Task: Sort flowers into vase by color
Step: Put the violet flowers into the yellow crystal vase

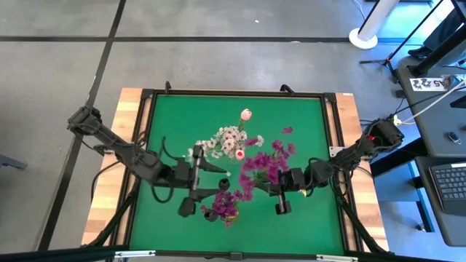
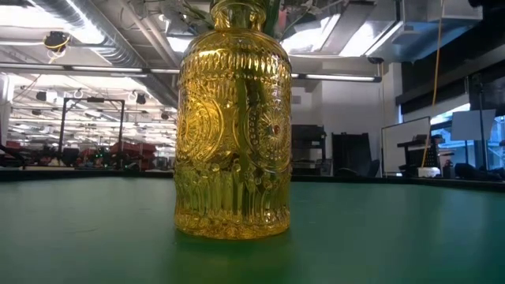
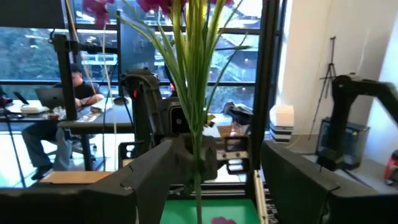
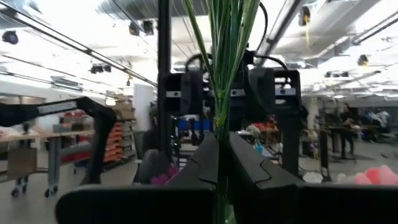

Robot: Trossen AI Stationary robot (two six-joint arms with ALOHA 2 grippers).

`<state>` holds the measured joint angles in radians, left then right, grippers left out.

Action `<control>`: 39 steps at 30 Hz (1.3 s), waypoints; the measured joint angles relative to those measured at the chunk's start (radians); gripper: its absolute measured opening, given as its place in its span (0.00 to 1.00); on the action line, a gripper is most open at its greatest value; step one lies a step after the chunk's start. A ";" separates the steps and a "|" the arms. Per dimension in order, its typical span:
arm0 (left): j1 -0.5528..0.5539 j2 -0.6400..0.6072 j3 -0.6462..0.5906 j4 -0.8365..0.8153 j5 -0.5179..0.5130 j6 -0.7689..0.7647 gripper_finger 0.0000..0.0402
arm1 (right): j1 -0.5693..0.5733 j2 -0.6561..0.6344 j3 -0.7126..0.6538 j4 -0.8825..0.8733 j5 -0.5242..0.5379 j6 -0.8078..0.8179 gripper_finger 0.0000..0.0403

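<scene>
The green table (image 1: 306,131) holds the flowers in two groups: white blossoms (image 1: 227,140) at centre frame, magenta sprigs (image 1: 266,166) just right of them. In the low view the yellow vase (image 2: 232,126) fills mid-frame. The right gripper (image 1: 280,191), lower centre-right, is closed on upright green stems (image 4: 225,74), their long axis vertical. The left gripper (image 1: 198,175), lower centre-left, has fingers part open, the stems (image 3: 194,93) standing between them

flowers (image 1: 247,164) mid-table, arms either side
</scene>
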<state>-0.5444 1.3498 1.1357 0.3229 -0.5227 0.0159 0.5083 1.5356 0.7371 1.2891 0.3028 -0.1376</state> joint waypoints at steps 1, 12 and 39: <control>0.006 0.017 0.015 0.000 0.000 0.006 0.59 | 0.000 0.000 0.011 -0.026 0.013 0.000 0.03; 0.073 0.132 0.086 0.006 0.009 0.021 0.59 | 0.000 0.000 0.052 -0.121 0.065 0.007 0.03; 0.150 0.172 0.126 0.086 0.047 -0.032 0.38 | -0.001 0.000 0.052 -0.169 0.084 0.040 0.03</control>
<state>-0.3946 1.5215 1.2617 0.4085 -0.4754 -0.0165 0.5076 1.5352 0.7887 1.1206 0.3871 -0.0971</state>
